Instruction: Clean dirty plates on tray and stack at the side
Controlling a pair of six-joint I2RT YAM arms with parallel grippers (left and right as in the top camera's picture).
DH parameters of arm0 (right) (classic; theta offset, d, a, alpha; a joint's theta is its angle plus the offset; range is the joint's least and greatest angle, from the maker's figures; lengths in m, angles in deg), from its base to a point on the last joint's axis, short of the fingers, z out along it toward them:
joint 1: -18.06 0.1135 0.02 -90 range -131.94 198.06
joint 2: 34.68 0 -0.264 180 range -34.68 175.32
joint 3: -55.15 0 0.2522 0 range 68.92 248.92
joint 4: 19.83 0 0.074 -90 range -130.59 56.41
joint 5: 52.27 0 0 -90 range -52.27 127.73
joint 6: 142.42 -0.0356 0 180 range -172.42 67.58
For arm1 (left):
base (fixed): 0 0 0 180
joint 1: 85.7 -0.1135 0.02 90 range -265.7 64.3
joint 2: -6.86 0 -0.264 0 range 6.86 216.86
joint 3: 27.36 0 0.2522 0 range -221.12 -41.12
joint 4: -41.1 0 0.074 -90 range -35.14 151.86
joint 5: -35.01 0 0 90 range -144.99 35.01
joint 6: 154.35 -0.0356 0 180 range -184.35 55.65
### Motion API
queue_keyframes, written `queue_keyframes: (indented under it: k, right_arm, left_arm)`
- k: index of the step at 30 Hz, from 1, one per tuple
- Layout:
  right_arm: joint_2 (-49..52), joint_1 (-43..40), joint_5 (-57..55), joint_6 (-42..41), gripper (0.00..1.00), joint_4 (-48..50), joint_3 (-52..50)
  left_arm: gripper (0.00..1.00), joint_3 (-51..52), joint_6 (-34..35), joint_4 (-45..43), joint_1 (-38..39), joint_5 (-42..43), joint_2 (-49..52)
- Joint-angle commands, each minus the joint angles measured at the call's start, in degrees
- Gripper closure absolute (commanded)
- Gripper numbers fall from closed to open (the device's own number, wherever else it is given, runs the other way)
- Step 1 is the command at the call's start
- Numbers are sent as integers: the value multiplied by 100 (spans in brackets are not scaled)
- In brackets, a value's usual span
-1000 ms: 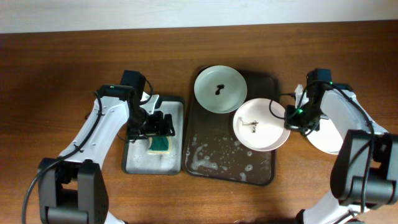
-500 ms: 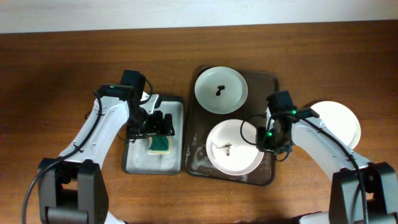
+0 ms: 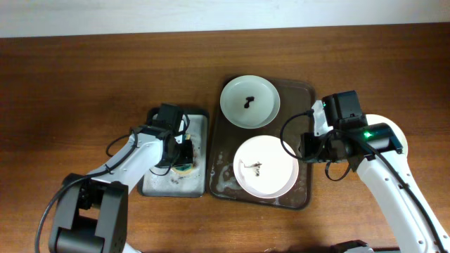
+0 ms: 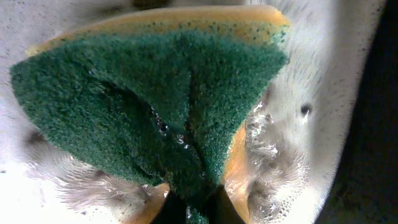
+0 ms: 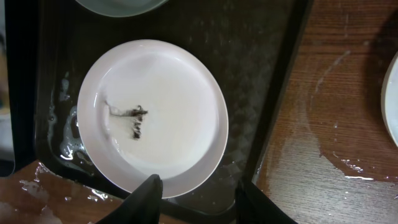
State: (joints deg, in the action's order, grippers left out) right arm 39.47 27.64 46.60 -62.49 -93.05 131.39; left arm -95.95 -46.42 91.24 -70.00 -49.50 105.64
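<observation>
Left gripper (image 4: 193, 211): clenched on the sponge (image 4: 155, 106), green scouring face folded into a crease where the fingers pinch it (yellow foam shows at the edges). Sponge and gripper sit low over the soapy grey tray (image 3: 158, 184), so your cleaning tool is in hand but not yet at a plate.

Right gripper (image 5: 199, 199): released, fingers apart, nothing between them. It hovers over the right rim of the brown tray (image 3: 223, 186), just beside the near plate (image 5: 152, 115).

Near plate: flat in the near half of the brown tray, dark smear (image 5: 135, 118) at centre. It is round, so no long axis to line up on.

The relation that matters: from the sponge hand, the near plate lies to the right, past both tray rims. The right hand is closer to it, likely placed to steady it.

Right of the tray, on wet table: the edge of a white plate (image 5: 393, 99).

Farthest: the pale green plate (image 3: 249, 102), far end of the tray, smear uncleaned.
</observation>
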Motion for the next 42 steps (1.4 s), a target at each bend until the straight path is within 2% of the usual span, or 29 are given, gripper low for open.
queue_keyframes:
  k: [1, 2, 4, 5, 7, 10, 12, 14, 15, 16, 19, 21, 22, 24, 25, 27, 29, 32, 34, 36, 37, 38, 39, 42]
  right_arm:
    - [-35, 15, -26, 66, 60, -35, 70]
    - [-35, 15, -26, 66, 60, -39, 70]
    - [-35, 15, -26, 63, 60, -39, 70]
    - [-35, 15, -26, 63, 60, -44, 70]
    - [-35, 15, -28, 66, 60, -83, 70]
    - [-35, 15, -28, 66, 60, -103, 70]
    - [-35, 15, -26, 63, 60, -107, 70]
    - [-35, 15, -26, 63, 60, -144, 70]
    - [-35, 17, -26, 63, 60, -146, 70]
    - [-35, 15, -26, 63, 60, -142, 70]
    - [-35, 15, -26, 63, 60, -144, 70]
    - [-35, 15, -28, 63, 60, -153, 70]
    - [-35, 15, -26, 63, 60, -177, 70]
    - [-35, 15, -26, 63, 60, -190, 70]
    - [-35, 15, -26, 63, 60, -188, 70]
    - [-35, 15, -26, 63, 60, -188, 70]
    - [-35, 15, -28, 63, 60, -188, 70]
    - [-35, 15, -28, 66, 60, -214, 70]
    - [-35, 15, -26, 63, 60, -278, 70]
    - [-35, 15, -28, 63, 60, -302, 70]
    - [-35, 15, -28, 63, 60, -297, 70]
    - [-35, 15, -28, 63, 60, -297, 70]
    - [-35, 15, -26, 63, 60, -299, 70]
    - [-2, 15, -72, 61, 59, -295, 68]
  left_arm:
    - [100, -179, 177, 431, 15, -79, -46]
    - [89, -466, 177, 728, 15, -63, -57]
    - [38, -1126, 170, 1362, 15, -87, -59]
    - [30, -1355, 120, 1534, 15, -85, -59]
    - [25, -1462, -107, 1558, 15, -157, -48]
    - [35, -1384, -103, 1458, 17, -787, 157]
    - [38, -1158, -61, 1161, 17, -822, 433]
    - [49, -1071, 72, 1102, 17, -782, 765]
    - [68, -1071, 70, 1075, 17, -754, 898]
    - [100, -1073, 70, 1005, 17, -654, 1016]
    - [100, -1303, 20, 1001, 11, -476, 1012]
    - [100, -1733, 22, 1338, 11, -476, 988]
    - [88, -2234, 22, 1797, 11, -479, 979]
    - [46, -2872, 22, 2496, 11, -479, 979]
    - [34, -3016, 24, 2728, 11, -468, 979]
    - [32, -3038, 24, 2942, 17, -319, 981]
    - [36, -2833, 52, 2986, 72, -122, 986]
    - [54, -2269, 343, 2627, 214, -313, 990]
    - [61, -1784, 848, 2358, 214, -638, 992]
    - [68, -1405, 859, 1845, 214, -590, 992]
    - [77, -1241, 859, 1528, 221, -588, 992]
    - [93, -1167, 857, 1357, 219, -588, 992]
    - [100, -1158, 857, 1329, 219, -590, 992]
    - [100, -1438, 317, 1589, 214, -461, 929]
